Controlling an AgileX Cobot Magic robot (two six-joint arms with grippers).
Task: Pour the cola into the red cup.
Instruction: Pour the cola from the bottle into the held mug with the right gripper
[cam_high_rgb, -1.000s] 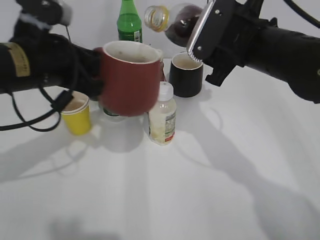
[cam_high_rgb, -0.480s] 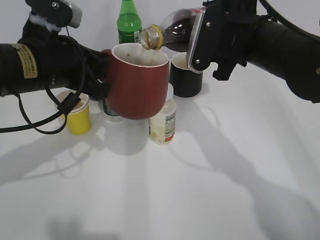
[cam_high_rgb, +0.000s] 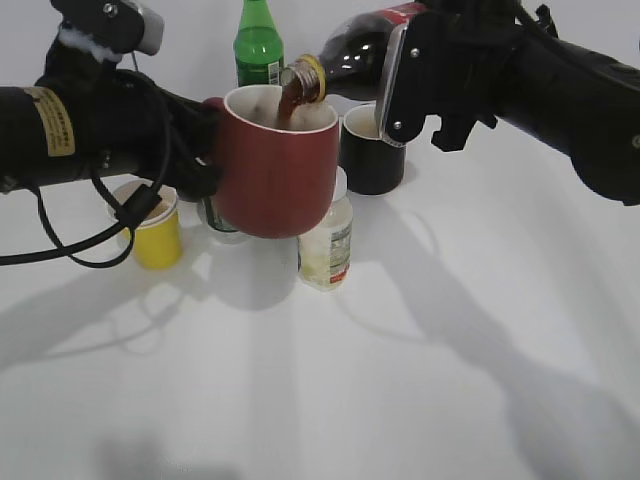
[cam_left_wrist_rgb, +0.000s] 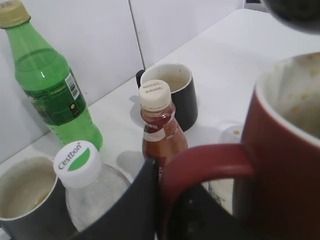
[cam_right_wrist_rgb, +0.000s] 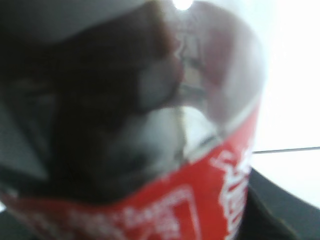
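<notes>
Pouring has begun: in the exterior view a dark stream now runs from the mouth of the cola bottle into the red cup, where half a second ago the tilted neck sat dry over the rim. The right gripper has its jaws clamped on the bottle's body, tipped neck-down to the left, while the left gripper holds the cup aloft by its handle side, above the desk and in front of a green bottle, a black mug, a yellow paper cup and a white-capped bottle. The left wrist view shows the cup's handle passing between the dark jaws, so they are closed on it; the cup's pale inside shows no cola in the part visible here. The right wrist view is filled by the bottle's red label and dark liquid, pressed close against the camera. The task is likely in its main stretch: holding steady should fill the cup.
</notes>
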